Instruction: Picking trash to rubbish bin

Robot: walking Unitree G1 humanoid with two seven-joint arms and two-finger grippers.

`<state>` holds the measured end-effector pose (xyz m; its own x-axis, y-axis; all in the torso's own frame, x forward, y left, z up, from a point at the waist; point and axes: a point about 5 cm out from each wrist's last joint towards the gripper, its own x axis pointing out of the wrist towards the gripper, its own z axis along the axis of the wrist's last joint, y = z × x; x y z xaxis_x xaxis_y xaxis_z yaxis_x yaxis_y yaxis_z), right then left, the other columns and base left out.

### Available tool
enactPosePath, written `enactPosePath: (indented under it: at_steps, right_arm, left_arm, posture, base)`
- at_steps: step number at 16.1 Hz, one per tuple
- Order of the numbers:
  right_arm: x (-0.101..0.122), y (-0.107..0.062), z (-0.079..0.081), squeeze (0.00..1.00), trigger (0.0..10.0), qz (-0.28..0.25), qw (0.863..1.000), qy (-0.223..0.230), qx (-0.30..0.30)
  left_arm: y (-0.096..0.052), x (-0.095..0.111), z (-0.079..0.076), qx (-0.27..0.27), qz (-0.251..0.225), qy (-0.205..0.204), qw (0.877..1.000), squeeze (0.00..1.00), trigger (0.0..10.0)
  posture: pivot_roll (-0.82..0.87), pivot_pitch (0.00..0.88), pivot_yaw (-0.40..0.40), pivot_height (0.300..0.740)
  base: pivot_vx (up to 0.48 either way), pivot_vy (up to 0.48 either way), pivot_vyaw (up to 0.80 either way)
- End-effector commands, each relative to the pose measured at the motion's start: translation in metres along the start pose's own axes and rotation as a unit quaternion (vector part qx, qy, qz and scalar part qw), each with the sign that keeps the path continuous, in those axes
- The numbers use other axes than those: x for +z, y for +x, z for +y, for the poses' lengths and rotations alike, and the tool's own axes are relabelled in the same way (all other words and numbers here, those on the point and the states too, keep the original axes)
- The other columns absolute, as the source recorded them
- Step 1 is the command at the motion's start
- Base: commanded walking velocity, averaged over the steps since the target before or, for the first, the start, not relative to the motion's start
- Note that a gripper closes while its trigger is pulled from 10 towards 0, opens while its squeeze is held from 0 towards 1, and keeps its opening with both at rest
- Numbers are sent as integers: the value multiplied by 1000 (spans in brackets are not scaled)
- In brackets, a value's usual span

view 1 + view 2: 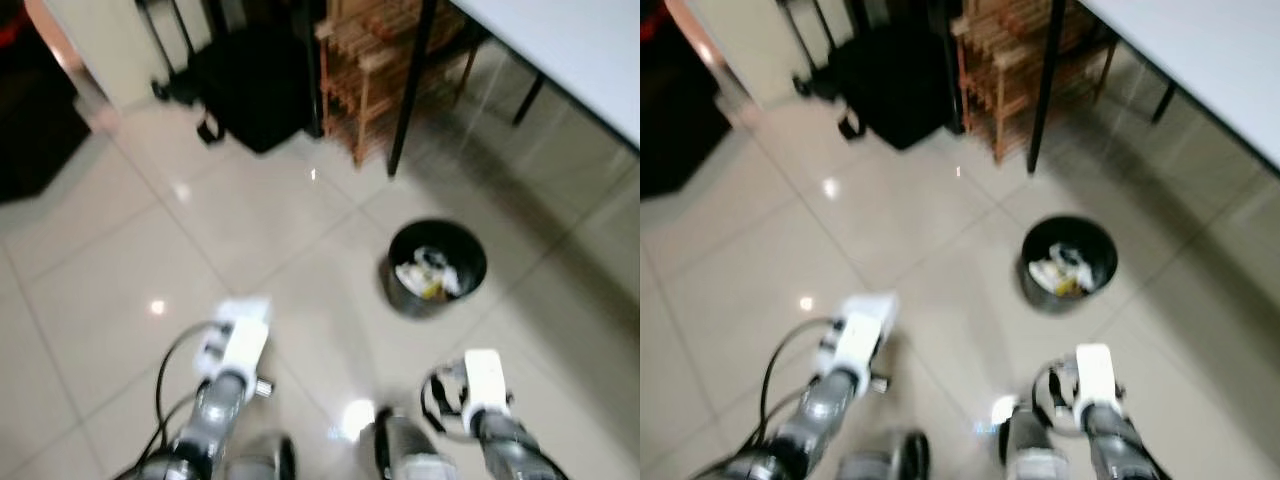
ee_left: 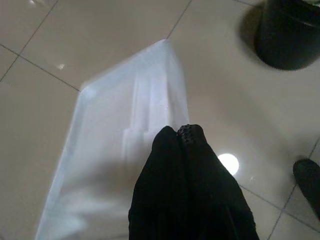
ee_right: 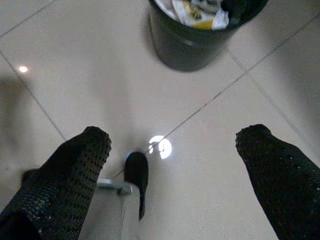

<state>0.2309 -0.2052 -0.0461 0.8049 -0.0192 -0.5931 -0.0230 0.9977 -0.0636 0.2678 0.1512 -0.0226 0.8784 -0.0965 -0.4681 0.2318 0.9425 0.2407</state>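
Note:
A black round rubbish bin (image 1: 437, 268) stands on the tiled floor ahead and to the right, holding white and yellow scraps (image 3: 195, 12). My left gripper (image 2: 178, 134) is shut on a clear whitish plastic wrapper (image 2: 125, 145), held low above the floor to the left of the bin (image 2: 290, 35). The wrapper shows as a pale blur (image 1: 246, 308) beyond my left wrist. My right gripper (image 3: 175, 136) is open and holds nothing, a short way back from the bin (image 3: 192, 42) and pointing at it.
A white table (image 1: 570, 50) with black legs (image 1: 408, 90) stands at the back right, with a wooden rack (image 1: 375, 70) beneath it. A black bag (image 1: 250, 90) sits on the floor at the back. Glossy tiles (image 1: 120, 270) spread to the left.

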Motion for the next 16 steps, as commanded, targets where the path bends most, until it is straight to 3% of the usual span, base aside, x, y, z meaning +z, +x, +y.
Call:
enactPosePath:
  at_steps: [1,16]
  right_arm:
    - [-12,-3,9,0,10000,18,1000,6,11]
    - [-12,-3,9,0,10000,19,1000,11,8]
  left_arm:
    - [-12,-29,7,8,49,-2,999,0,10000]
    - [-12,-29,8,2,50,1,999,0,10000]
  posture:
    - [31,278,82,740]
    - [35,280,93,740]
  base:
    - [0,0,0]
    - [0,0,0]
